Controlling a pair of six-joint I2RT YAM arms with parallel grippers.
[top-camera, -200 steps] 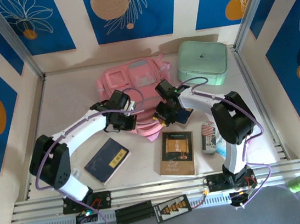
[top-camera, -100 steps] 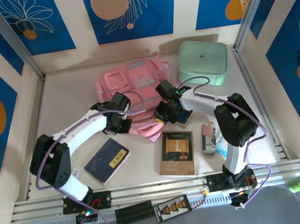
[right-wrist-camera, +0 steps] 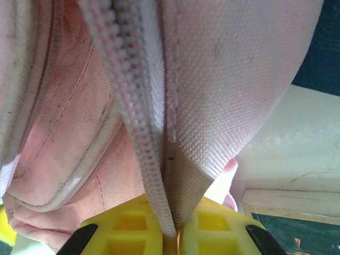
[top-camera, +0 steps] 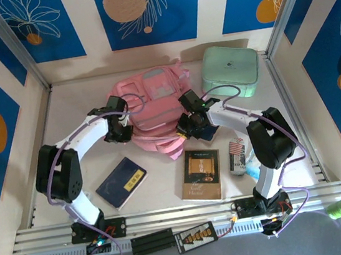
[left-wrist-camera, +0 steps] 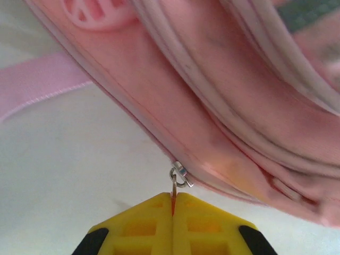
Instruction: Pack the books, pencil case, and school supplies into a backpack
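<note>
We are working on a pale table [top-camera: 160, 188] boxed in by blue-and-cream patterned walls. Nearest to us a navy book [top-camera: 121, 182] and a brown book [top-camera: 201, 175] are lying flat and well apart, waiting outside the bag, with a small patterned item [top-camera: 237, 156] that we cannot identify just beside the brown one. Beyond them the left gripper [left-wrist-camera: 173, 197] is clenching the thin zipper pull [left-wrist-camera: 178, 179] at the lower left edge of the pink backpack [top-camera: 154, 95], which is lying in the middle of the table. The right gripper [right-wrist-camera: 170, 226] is pinching the fabric and zipper tape at the bag's right side, right by a second navy book [top-camera: 209, 134] that is peeking out from under it. We are judging that the bag is being opened, with none of the three books inside yet. We are worrying that the tiny pull may be slipping from the left fingers if we tug off the line of the zipper, or that the soft bag may be sliding and bunching instead of unzipping should the right hold give way. The loose pink straps [top-camera: 173, 145] are trailing toward the books and could be snagging a finger. Farthest back, a mint-green box [top-camera: 230, 71] is sitting just beside the bag's right shoulder, crowding that side.
</note>
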